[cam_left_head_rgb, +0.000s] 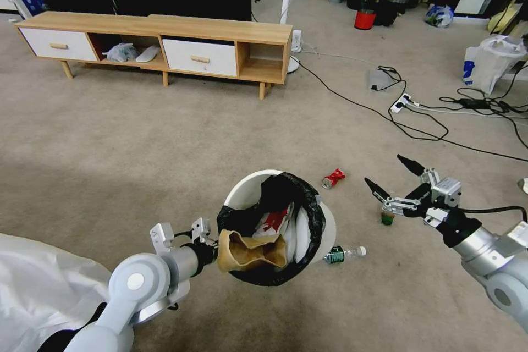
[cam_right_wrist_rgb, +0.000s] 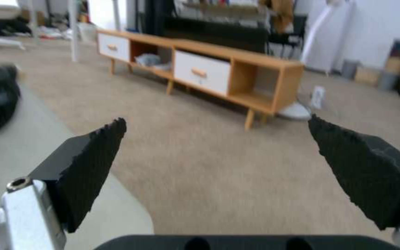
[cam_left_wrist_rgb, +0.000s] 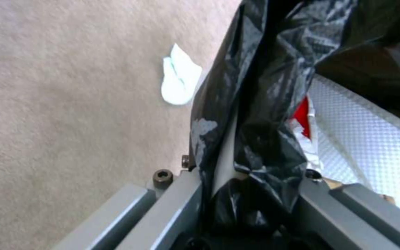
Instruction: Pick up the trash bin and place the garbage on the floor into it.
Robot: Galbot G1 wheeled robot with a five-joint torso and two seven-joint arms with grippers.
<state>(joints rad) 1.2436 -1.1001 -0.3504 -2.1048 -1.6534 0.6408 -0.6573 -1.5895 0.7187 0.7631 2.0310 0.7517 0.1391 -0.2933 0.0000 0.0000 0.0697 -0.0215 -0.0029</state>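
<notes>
The trash bin (cam_left_head_rgb: 250, 187), white with a black bag liner, hangs tilted above the floor (cam_left_head_rgb: 137, 148). My left gripper (cam_left_head_rgb: 213, 243) is shut on its left rim, and the left wrist view shows the left gripper (cam_left_wrist_rgb: 246, 173) clamping the bag and rim (cam_left_wrist_rgb: 225, 152). A brown carton (cam_left_head_rgb: 250, 253), a red-and-white wrapper (cam_left_head_rgb: 278, 221) and white tissue lie inside. On the carpet are a crushed red can (cam_left_head_rgb: 333, 177), a green bottle (cam_left_head_rgb: 344, 254), a green can (cam_left_head_rgb: 388, 216) and a white tissue (cam_left_wrist_rgb: 179, 78). My right gripper (cam_left_head_rgb: 383, 169) is open above the green can, with black pads (cam_right_wrist_rgb: 89, 166) spread wide.
A long wooden cabinet (cam_left_head_rgb: 165, 38) stands at the back left. Black cables and a power strip (cam_left_head_rgb: 401, 103) cross the carpet at the right. A large white plastic bag (cam_left_head_rgb: 38, 286) lies at the lower left, another white bag (cam_left_head_rgb: 495, 60) at the far right, and a red bucket (cam_left_head_rgb: 364, 19) far back.
</notes>
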